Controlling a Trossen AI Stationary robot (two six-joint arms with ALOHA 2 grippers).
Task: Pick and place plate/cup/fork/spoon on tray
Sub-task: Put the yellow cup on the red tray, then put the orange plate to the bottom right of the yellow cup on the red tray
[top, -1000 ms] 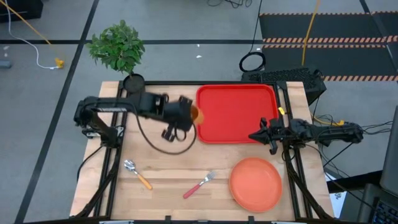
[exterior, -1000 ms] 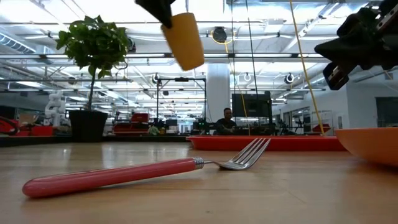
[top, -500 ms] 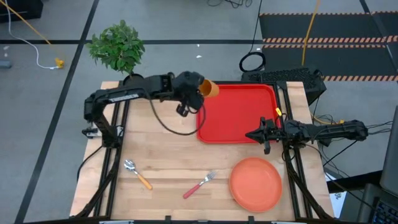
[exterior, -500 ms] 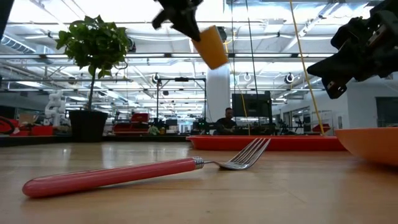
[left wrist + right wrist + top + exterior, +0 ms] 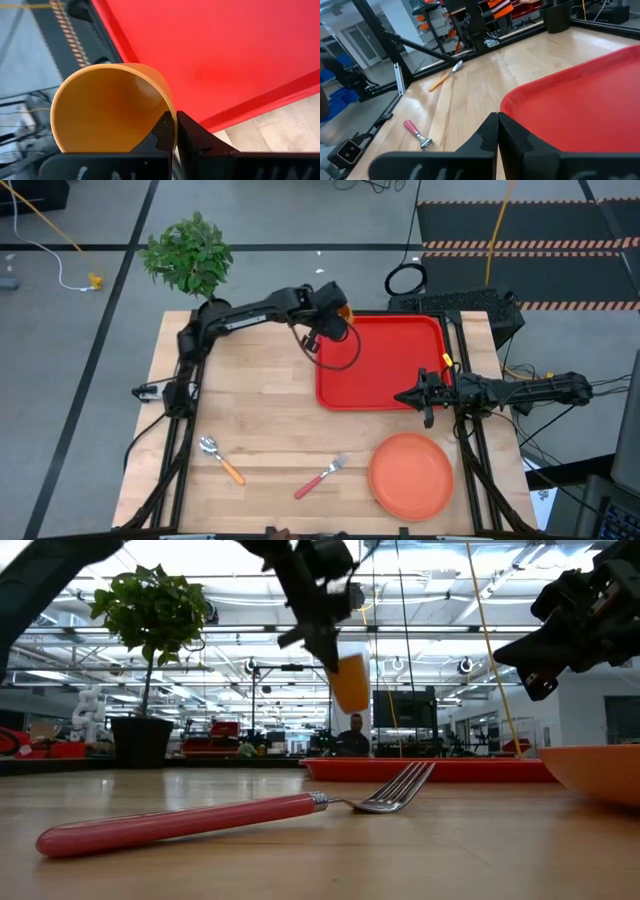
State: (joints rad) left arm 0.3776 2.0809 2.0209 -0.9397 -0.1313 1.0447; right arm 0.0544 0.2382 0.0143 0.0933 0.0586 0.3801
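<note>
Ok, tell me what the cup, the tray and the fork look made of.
Cup: thin glossy amber plastic, seemingly; light glows through its wall.
Tray: smooth red plastic, probably; moulded rim, soft sheen.
Fork: shiny metal tines, matte pinkish-red handle, likely plastic.

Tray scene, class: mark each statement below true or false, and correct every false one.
1. The left gripper is shut on the cup's rim. True.
2. The cup already stands on the tray. False: it hangs in the air over the tray's far left corner.
3. The plate lies on the tray. False: it lies on the table, nearer than the tray.
4. The fork lies between the spoon and the plate. True.
5. The right gripper holds the spoon. False: it is shut and empty, at the tray's near right edge.
</note>
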